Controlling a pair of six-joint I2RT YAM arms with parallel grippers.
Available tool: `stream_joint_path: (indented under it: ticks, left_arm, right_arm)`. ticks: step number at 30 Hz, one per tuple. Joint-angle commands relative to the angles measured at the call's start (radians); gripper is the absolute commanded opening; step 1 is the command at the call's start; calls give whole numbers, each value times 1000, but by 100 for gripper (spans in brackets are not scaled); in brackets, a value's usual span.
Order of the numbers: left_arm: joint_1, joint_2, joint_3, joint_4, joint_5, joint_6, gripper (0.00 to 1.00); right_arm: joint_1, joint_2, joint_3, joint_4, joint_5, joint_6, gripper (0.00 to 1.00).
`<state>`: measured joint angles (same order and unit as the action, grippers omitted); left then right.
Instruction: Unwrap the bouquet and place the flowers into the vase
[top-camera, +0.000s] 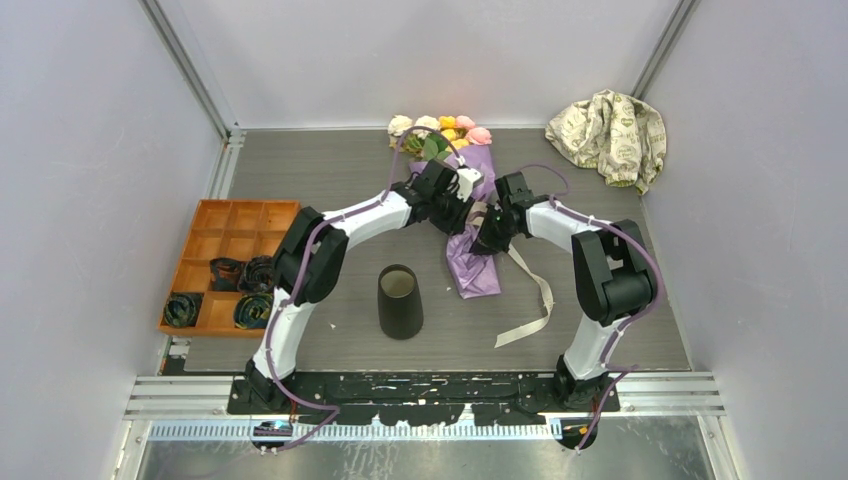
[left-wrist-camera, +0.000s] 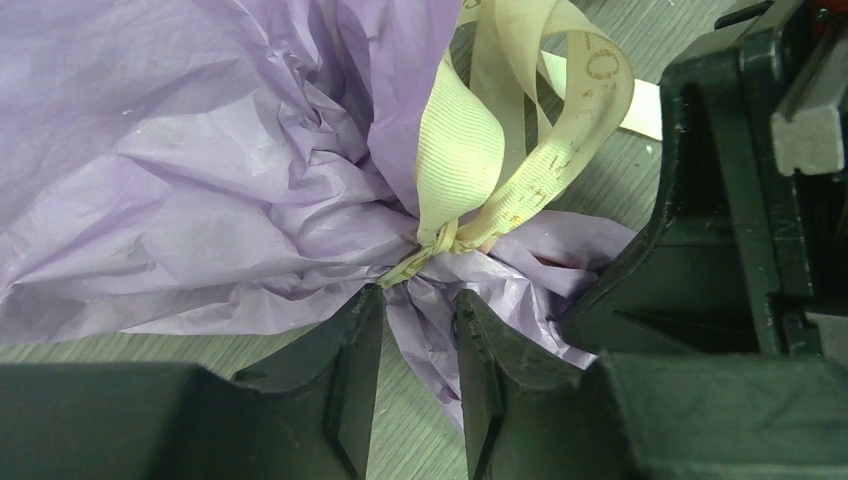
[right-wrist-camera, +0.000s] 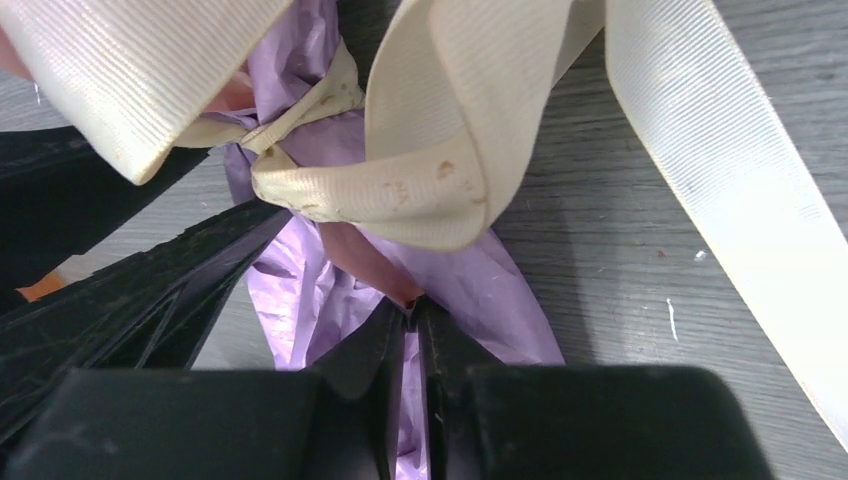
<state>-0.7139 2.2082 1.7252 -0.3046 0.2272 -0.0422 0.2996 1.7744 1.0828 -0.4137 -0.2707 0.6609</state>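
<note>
Right gripper (right-wrist-camera: 412, 318): jaws all but closed, pinching a thin pink strip just beside the knot.
Left gripper (left-wrist-camera: 420, 335): jaws about half apart, the paper's bunched neck filling the gap at the tips, right under the knot (left-wrist-camera: 440, 240); clamped or only straddling, I cannot tell.
Bouquet (top-camera: 474, 270): lying on the counter (top-camera: 330, 180) mid-far, wrapped and tied, blooms toward the far wall, stem end toward the arms; both grippers meet over its middle.
Flowers (top-camera: 440, 128): yellow, pink and cream heads at the far edge; stems hidden in the paper.
Ribbon (top-camera: 530, 300): beige, loops standing up at the knot, one long tail trailing over the counter to the right of the paper's near end.
Vase (top-camera: 400, 303): black, upright, mouth up, near-left of the bouquet and apart from it.
Tray (top-camera: 225, 225): orange, at the left edge, black rolls (top-camera: 245, 272) in its near compartments.
Cloth (top-camera: 610, 135): crumpled in the far right corner.
</note>
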Motion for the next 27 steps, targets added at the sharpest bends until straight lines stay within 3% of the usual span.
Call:
stream_joint_path:
  ticks: [1,5,8,12,17,27]
  left_arm:
    - [3,-84,2,52,-64,37,35]
    - [2,-105,2,47,-71,38,37]
    - [4,-127,-13,60,-70,38,39]
    - [9,-131,-8,54,-75,38,40]
    - [11,-113,-1,57,-67,80,39]
    - [13,-77,38,39,0,105,34]
  right_arm:
    - [4,-5,1,22,-36,22,20]
    - [3,-35,-5,12,-8,26,37]
    - [4,-41,2,-2,17,12,42]
    - [3,-10,11,-11,19,6,38]
    - [4,6,2,2,9,7,25]
    - [3,4,-1,6,5,8,25]
